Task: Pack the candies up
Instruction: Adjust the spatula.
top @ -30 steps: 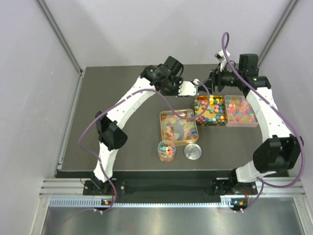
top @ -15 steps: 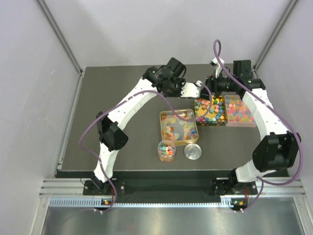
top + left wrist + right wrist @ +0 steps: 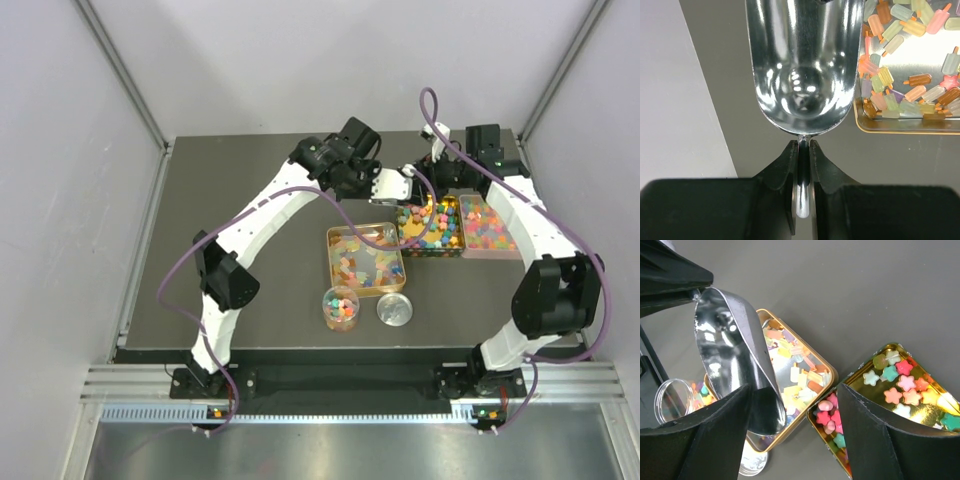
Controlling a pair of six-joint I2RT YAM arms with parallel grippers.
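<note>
Candies fill three trays: pale popsicle shapes in a gold tin [image 3: 365, 258], mixed stars in a second gold tin [image 3: 430, 225], and more in a pink tray [image 3: 490, 225]. A small clear jar [image 3: 341, 307] holds mixed candies. My left gripper [image 3: 804, 150] is shut on the handle of an empty silver scoop [image 3: 802, 65], held above the table's far side beside the popsicle tin [image 3: 910, 125]. My right gripper [image 3: 795, 390] is open and empty, above the gap between the popsicle tin [image 3: 795, 370] and the star tin [image 3: 890, 385], close to the scoop [image 3: 735, 355].
A round silver lid [image 3: 394, 309] lies right of the jar near the front edge. The two grippers nearly meet over the far end of the star tin. The dark mat's left half holds only the left arm. Grey walls enclose the table.
My right gripper has moved lower. My left gripper with the scoop has shifted only slightly.
</note>
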